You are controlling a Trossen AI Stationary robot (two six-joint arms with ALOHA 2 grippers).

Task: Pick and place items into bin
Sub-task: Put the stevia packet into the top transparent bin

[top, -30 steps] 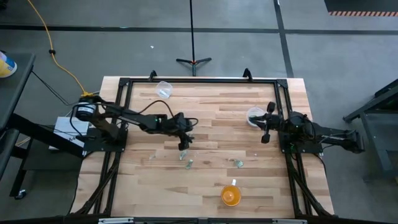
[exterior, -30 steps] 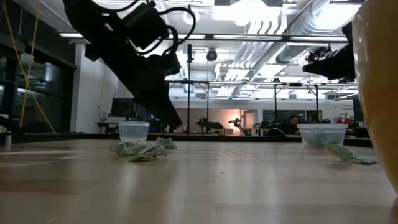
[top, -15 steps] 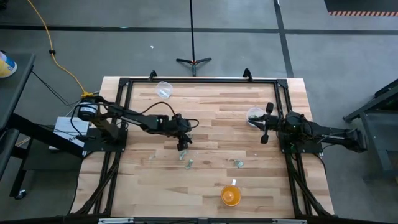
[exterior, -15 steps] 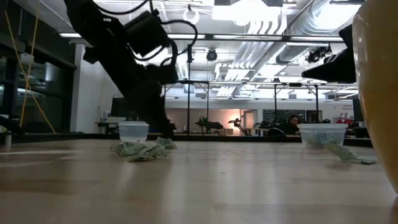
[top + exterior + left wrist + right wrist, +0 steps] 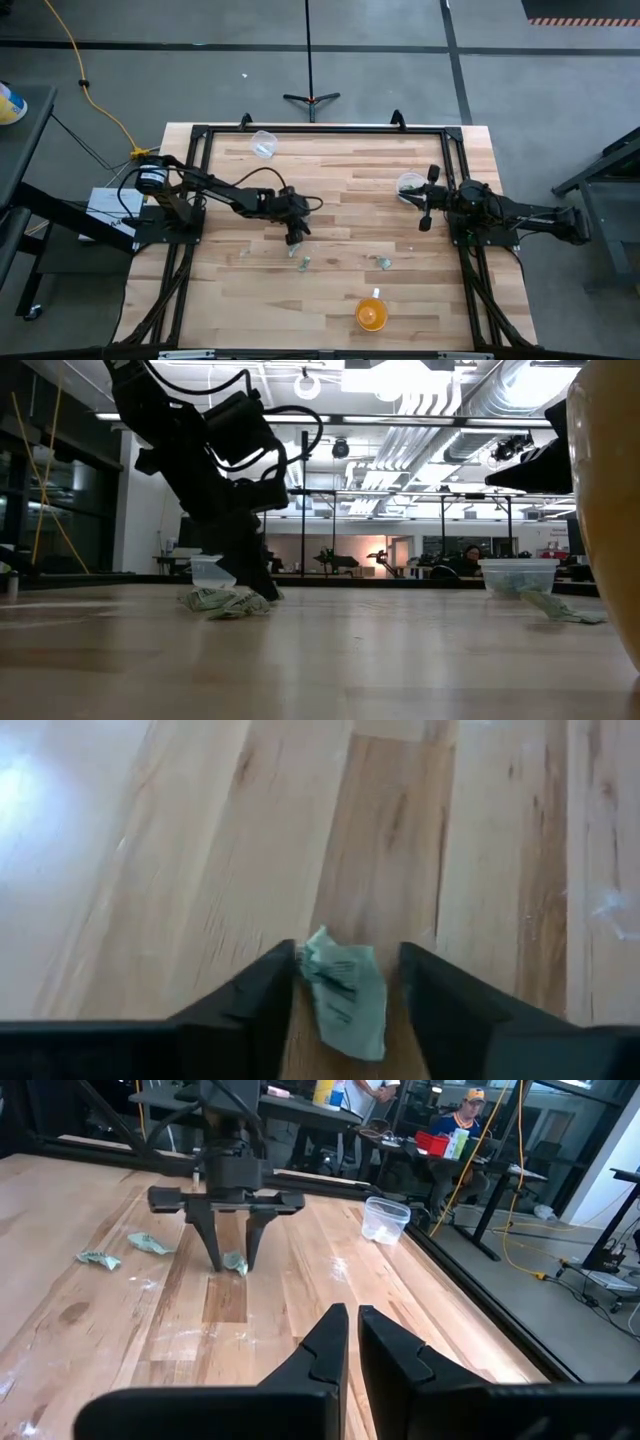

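**My left gripper straddles a crumpled piece near the table's centre**

From above, my left gripper (image 5: 293, 237) sits a little toward nine o'clock of the centre of the pale wooden table (image 5: 340, 290), but that view hides what lies under it. My left wrist view fills the gap: one tiny pale green-grey crumpled piece (image 5: 345, 992) lies on the boards between my two dark fingers (image 5: 255, 1000), which stand apart on either side of it, the one finger touching it and the other with a sliver of wood showing. The right wrist view confirms the fingers planted down around that piece (image 5: 235, 1263), with two more pieces (image 5: 150, 1243) lying beside them.

The high view shows further pieces (image 5: 383, 262) toward six o'clock, an orange cup (image 5: 371, 315) farther that way, a clear round plastic cup (image 5: 263, 143) at eleven o'clock, and another clear cup (image 5: 408, 184) at three o'clock.

My right gripper (image 5: 426, 200) waits above that second cup, fingers nearly together and holding nothing.
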